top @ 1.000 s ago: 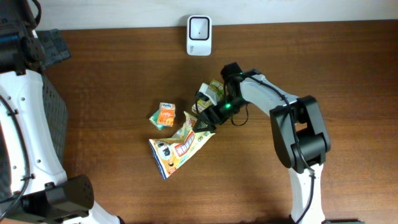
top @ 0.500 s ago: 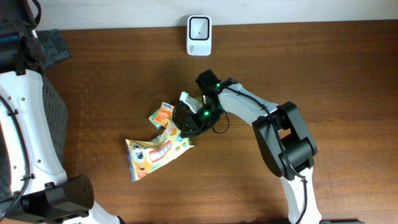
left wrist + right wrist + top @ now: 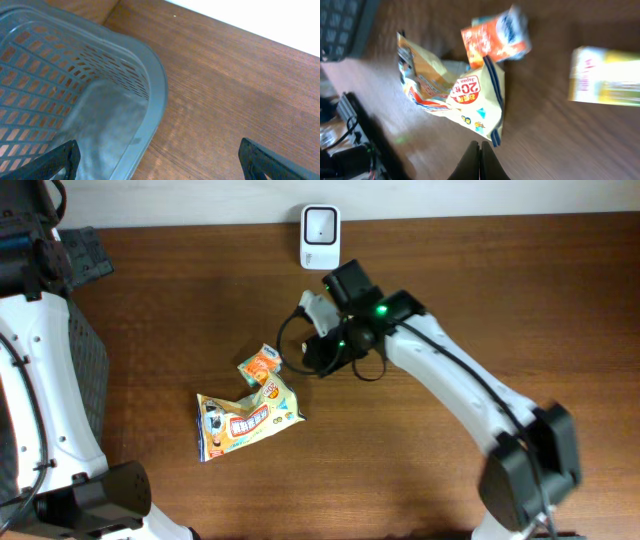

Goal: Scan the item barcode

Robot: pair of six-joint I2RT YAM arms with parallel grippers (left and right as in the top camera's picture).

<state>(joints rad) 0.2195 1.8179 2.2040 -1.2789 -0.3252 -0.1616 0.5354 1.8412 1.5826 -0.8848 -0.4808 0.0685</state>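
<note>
Overhead, the snack bag [image 3: 245,420] lies flat on the brown worktop [image 3: 560,300], left of centre and well apart from the white scanner [image 3: 320,237], which sits at the far edge. A small orange carton [image 3: 261,364] rests just beyond the bag's upper edge, touching or overlapping it. The right arm reaches in from the lower right, its wrist over the space between scanner and bag.

From the right wrist camera, the right tool [image 3: 480,146] has its two fingers pressed together with nothing between them. Its tips sit just short of the bag's blue-striped end. The orange carton shows above the bag, and a blurred yellow box [image 3: 605,75] lies off to the right, apart from both.

From the left wrist camera, the left tool [image 3: 159,145] stands wide apart and holds nothing, hanging over the rim of a grey mesh basket [image 3: 155,90] at the left side of the worktop
</note>
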